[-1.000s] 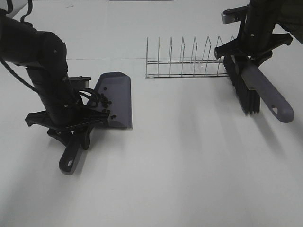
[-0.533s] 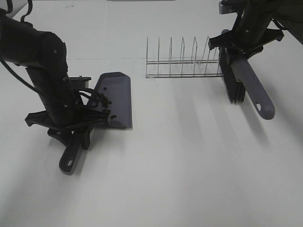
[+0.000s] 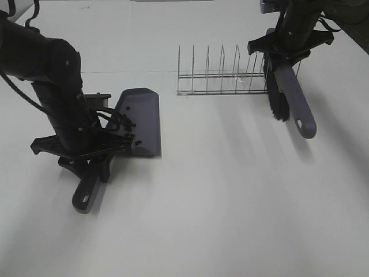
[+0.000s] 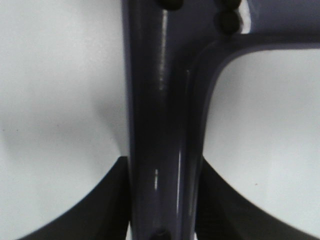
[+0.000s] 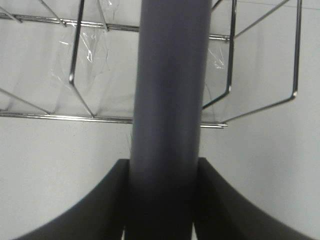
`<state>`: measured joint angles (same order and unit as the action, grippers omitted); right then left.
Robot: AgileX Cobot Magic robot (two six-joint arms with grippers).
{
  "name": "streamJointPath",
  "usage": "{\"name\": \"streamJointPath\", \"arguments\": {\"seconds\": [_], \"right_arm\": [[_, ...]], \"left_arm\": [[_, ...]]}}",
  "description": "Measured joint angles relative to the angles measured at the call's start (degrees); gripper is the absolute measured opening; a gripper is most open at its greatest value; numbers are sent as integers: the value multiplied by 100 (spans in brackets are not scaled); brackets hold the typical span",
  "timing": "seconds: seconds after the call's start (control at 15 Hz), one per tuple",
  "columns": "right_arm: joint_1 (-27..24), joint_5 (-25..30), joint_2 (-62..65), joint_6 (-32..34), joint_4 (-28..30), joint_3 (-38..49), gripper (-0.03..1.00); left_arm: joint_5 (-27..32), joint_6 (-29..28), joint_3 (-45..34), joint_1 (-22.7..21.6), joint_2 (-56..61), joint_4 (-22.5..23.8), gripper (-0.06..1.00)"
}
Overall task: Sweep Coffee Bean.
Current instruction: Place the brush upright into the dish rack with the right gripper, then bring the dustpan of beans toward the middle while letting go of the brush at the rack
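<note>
Fingers of the left gripper [image 3: 86, 151] are clamped on the dustpan [image 3: 140, 120] handle near the table's [image 3: 230, 202] left edge, with coffee beans [image 3: 125, 122] gathered in the pan. The brush [image 3: 285, 92] is gripped by the right gripper [image 3: 290, 47] beside the wire rack [image 3: 222, 75] near the far right corner.

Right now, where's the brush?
Upper right of the exterior high view: the brush hangs in the right gripper, at the right end of the wire rack.
</note>
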<state>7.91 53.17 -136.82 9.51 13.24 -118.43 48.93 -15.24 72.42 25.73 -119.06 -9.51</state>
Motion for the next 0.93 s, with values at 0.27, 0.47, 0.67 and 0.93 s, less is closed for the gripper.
{"name": "streamJointPath", "arguments": {"seconds": [0.27, 0.47, 0.67, 0.93], "right_arm": [[6, 34, -52, 109, -23, -52, 57], [6, 143, -52, 155, 160, -52, 64], [6, 309, -52, 160, 264, -69, 64], [6, 871, -52, 126, 34, -74, 64]], "left_arm": [[0, 0, 0, 0, 0, -17, 32], [0, 0, 0, 0, 0, -52, 32], [0, 0, 0, 0, 0, -52, 32], [0, 0, 0, 0, 0, -52, 32]]}}
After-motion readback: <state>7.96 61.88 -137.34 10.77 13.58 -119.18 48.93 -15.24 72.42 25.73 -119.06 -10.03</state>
